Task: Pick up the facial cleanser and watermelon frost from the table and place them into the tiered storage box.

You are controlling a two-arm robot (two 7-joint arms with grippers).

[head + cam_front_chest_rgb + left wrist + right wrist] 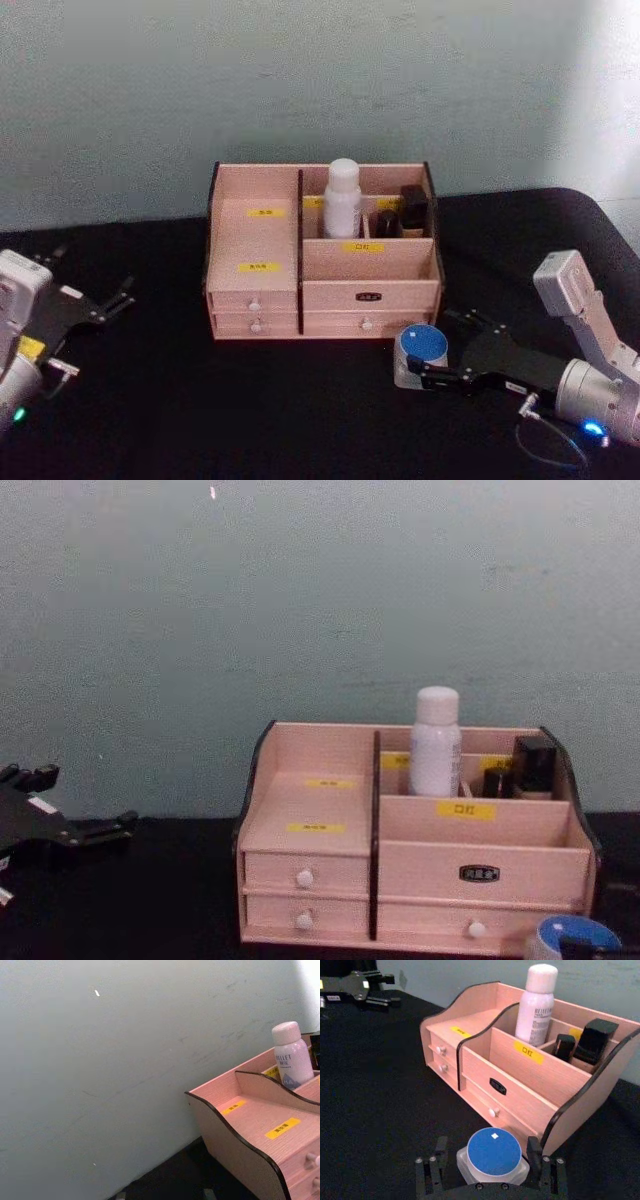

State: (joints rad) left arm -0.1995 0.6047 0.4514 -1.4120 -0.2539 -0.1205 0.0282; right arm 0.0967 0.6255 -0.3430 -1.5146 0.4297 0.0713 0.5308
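Right gripper (487, 1145) straddles the watermelon frost (494, 1154).

We see the tiered storage box (250, 240), pinkish wood with dark edges, its drawers shut. The facial cleanser (342, 200), a tall white bottle, stands upright in the box's rear compartment beside the divider. The watermelon frost (424, 347), a squat blue-lidded jar, sits just before the box's front right corner.
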